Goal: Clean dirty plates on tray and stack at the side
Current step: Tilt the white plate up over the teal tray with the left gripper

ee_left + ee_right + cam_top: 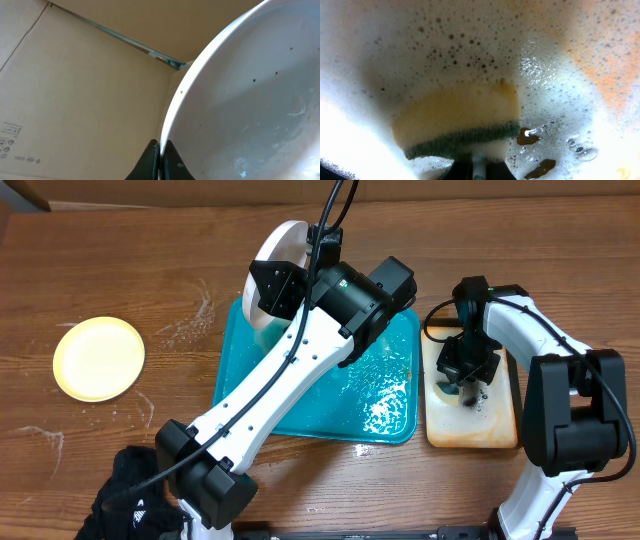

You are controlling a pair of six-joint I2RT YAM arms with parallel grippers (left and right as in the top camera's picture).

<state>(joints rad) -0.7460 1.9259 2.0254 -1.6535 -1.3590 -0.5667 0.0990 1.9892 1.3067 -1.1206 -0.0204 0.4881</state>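
The white plate (250, 95) was off the table (120, 260), tipped up on its edge above the far left corner of the teal tray (232, 380). Its hollow face was turned to the left wrist camera and showed a few dark specks and wet streaks. The left gripper (161, 149) had the near part of the rim pinched between its fingers, which were clamped together on the thin edge, so the plate stood out beyond them, away from the wrist.

To the right of the plate, across the wet floor of the teal tray, was the cream tray (500, 442). There the right gripper (466, 383) pointed down with its fingers closed on the sponge (455, 117), a yellow block with a green scouring layer, pressed into white foam (380, 60).

The coming wipe turned on that gap. The sponge lay well to the right of the held plate and nearer the front of the table, so the right arm, the only one with the sponge, would probably have to swing left and far to meet the plate's face. From overhead the arm hid part of the plate, so which way the face leaned could not be told for certain.

The pale yellow plate (98, 358) lay flat on the table, well left of the teal tray.
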